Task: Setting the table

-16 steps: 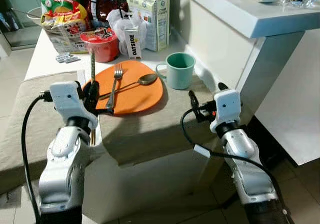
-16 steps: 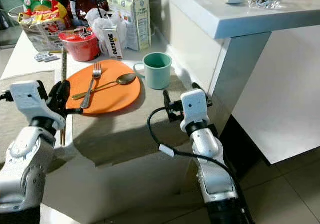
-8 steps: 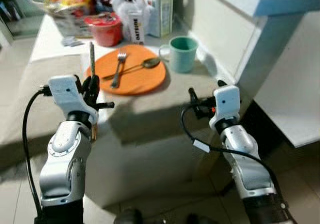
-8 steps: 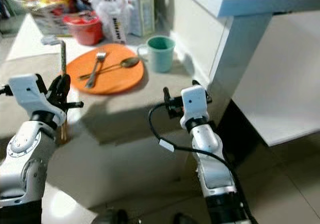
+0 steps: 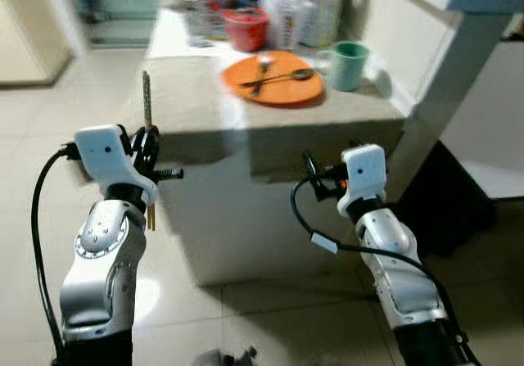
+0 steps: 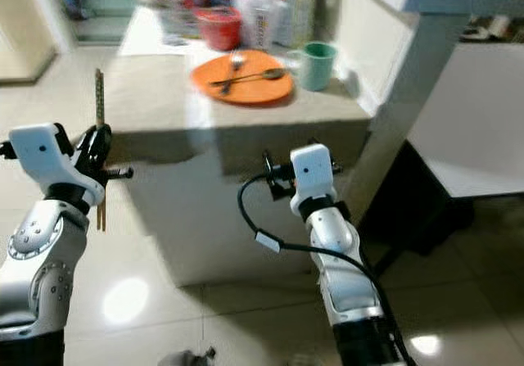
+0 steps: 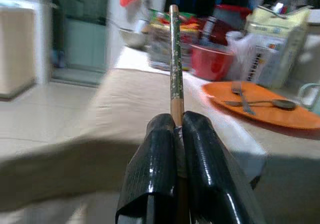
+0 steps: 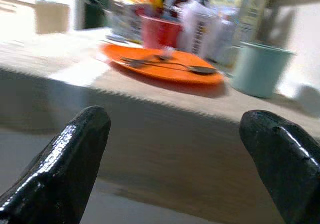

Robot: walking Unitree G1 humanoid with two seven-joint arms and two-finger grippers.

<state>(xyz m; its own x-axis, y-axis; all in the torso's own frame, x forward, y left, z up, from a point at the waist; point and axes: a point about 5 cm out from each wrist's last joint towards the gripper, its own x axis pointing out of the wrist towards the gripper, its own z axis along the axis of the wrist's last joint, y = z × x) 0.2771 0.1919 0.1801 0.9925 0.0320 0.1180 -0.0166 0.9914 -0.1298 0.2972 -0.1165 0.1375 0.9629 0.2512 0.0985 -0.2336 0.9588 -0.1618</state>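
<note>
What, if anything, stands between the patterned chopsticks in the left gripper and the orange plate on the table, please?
Nothing visible does. The left gripper holds the patterned chopsticks upright, short of the table's near edge. Beige cloth and a white strip stretch from there to the orange plate, which already carries a fork and spoon.

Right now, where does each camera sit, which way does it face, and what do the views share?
Head eyes: high, looking down at the table; both arms show.
Left wrist: behind the left gripper, shut on chopsticks, facing the table.
Right wrist: behind the open right gripper, level with the table edge.
All share the orange plate with fork and spoon.
</note>
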